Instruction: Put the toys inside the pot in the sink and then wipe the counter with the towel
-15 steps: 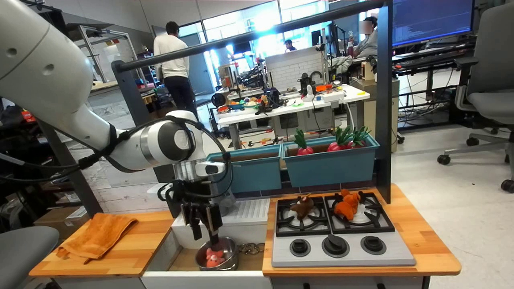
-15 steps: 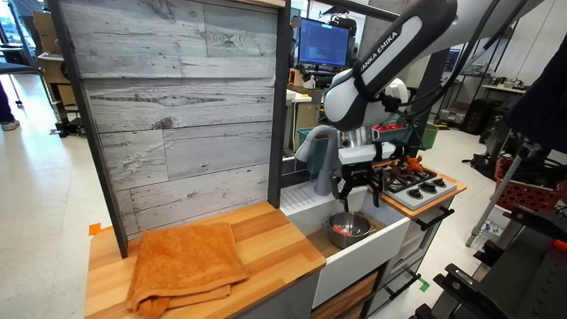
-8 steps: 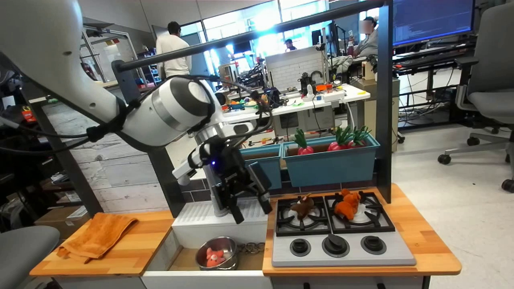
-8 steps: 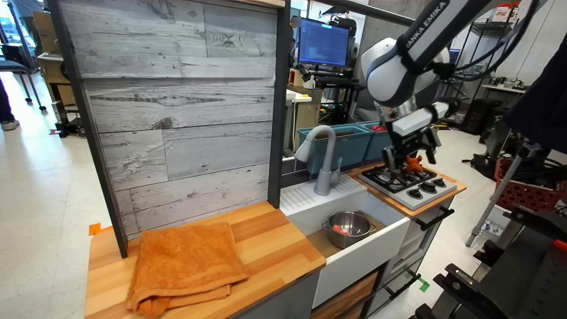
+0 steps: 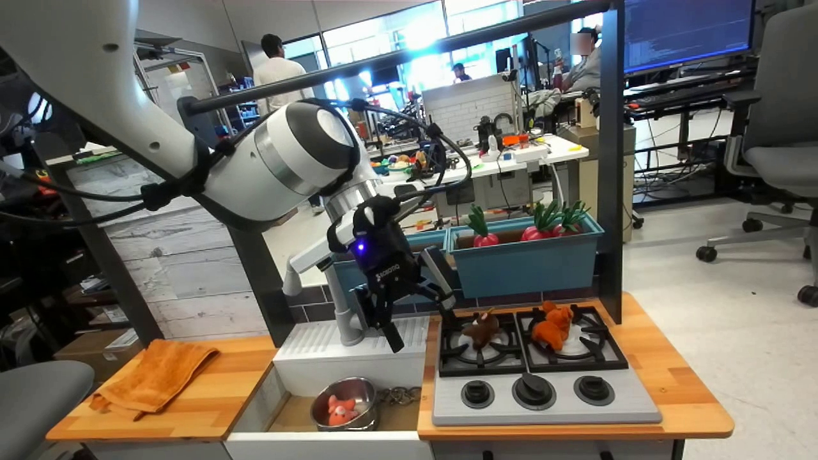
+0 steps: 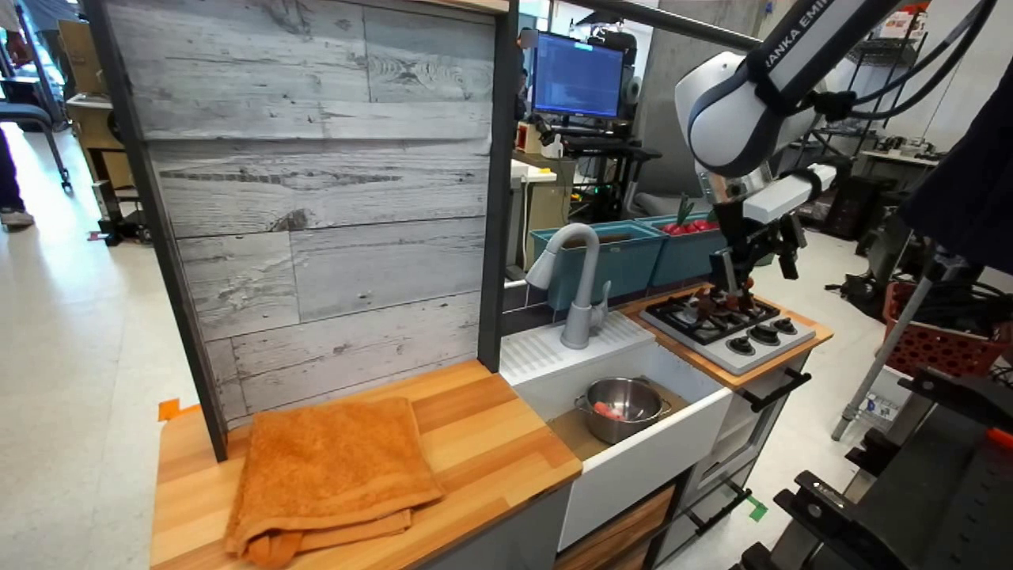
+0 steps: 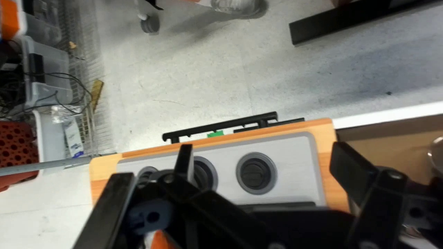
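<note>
Your gripper (image 5: 422, 327) hangs spread wide, empty, by the stove's (image 5: 501, 413) sink-side edge. The brown toy (image 5: 480, 331) and orange toy (image 5: 551, 329) sit near its back corners; a pink toy (image 5: 340, 412) is in the pot (image 6: 613, 431). You're likely gathering toys: next, reach down, pinch the brown one.

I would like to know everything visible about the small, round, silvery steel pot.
The small, round, silvery pot looks like shiny steel, with small side handles and an open top. It stands upright inside the white rectangular sink, holding a small pinkish-orange toy. The black fingers are clear of it; whether the metal-looking rings beside it touch it is unclear.
</note>
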